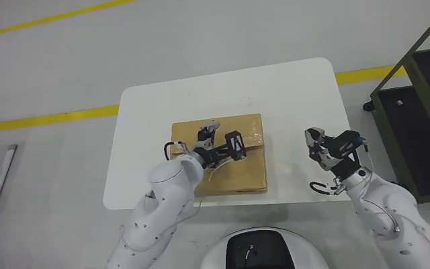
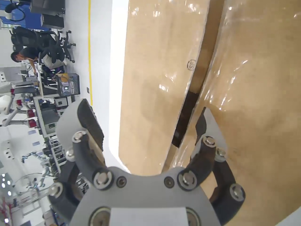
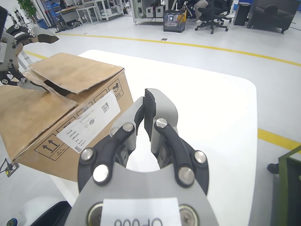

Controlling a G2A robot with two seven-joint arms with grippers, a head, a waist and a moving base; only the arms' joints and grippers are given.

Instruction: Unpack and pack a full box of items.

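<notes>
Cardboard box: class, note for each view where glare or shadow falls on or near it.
Left wrist view: bright glints on the clear tape over the cardboard box; right wrist view: the white table glares, a shadow under the raised flap; top view: small glints on the tape at the right end of the box's back flap.

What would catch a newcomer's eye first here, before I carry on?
The brown cardboard box in the middle of the white table, its top flaps parted along a dark gap, one flap lifted. The left claw is open right over that gap, one finger at the seam. The right claw is shut, above the table beside the box.
</notes>
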